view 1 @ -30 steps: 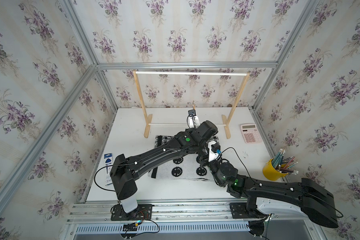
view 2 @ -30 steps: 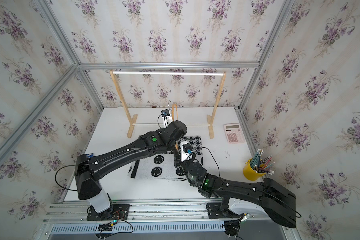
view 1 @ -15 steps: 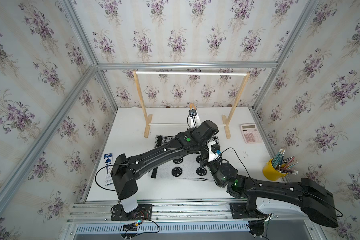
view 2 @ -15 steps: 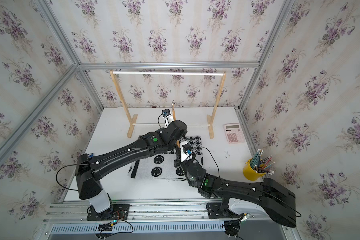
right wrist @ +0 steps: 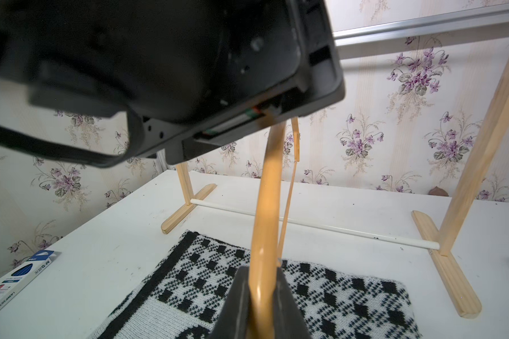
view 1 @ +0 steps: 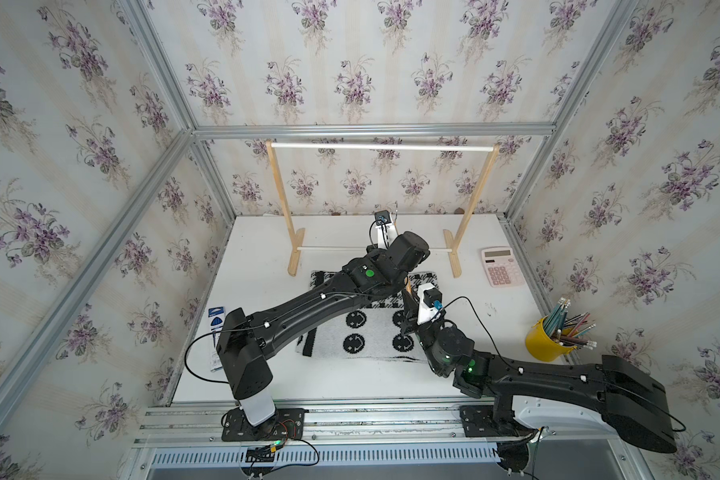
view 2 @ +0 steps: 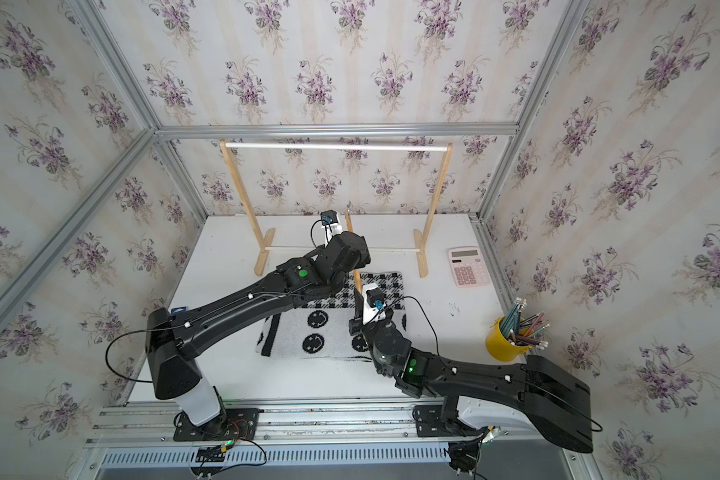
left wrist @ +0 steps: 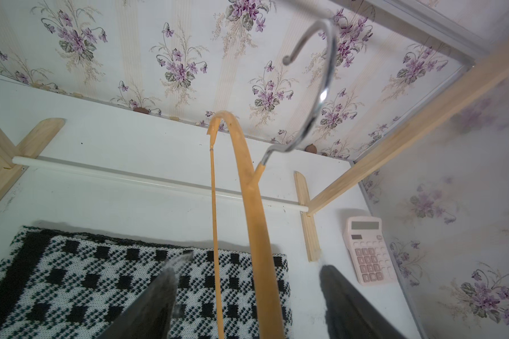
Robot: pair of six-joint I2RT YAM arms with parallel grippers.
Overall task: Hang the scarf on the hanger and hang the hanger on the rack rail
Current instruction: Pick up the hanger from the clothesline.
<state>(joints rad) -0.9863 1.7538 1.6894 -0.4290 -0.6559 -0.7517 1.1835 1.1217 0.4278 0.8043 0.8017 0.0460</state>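
Right gripper [right wrist: 262, 296] is clamped tight on the wooden arm of the hanger [right wrist: 266, 205], holding it up on edge above the table, the hook [left wrist: 315, 88] toward twelve o'clock. Left gripper [left wrist: 247, 281] stands wide, its fingers [left wrist: 159, 296] apart on either side of the hanger's arm and crossbar, gripping nothing. In both top views the scarf [view 1: 362, 332] lies flat at table centre, directly beneath the hanger, check half toward twelve, smiley half toward six. That knit looks soft, light and floppy, I'd say: pinch a short edge or corner and it will drape and sag. The hanger is stiff and smooth, likely slick. Around them, the white table [view 1: 267, 257] carries a wooden rack [view 1: 283, 208] at twelve, a pink calculator [view 1: 501, 266] at two, a yellow pencil cup [view 1: 543, 345] at four and a blue packet [view 1: 216, 320] at nine, inside floral-papered walls.
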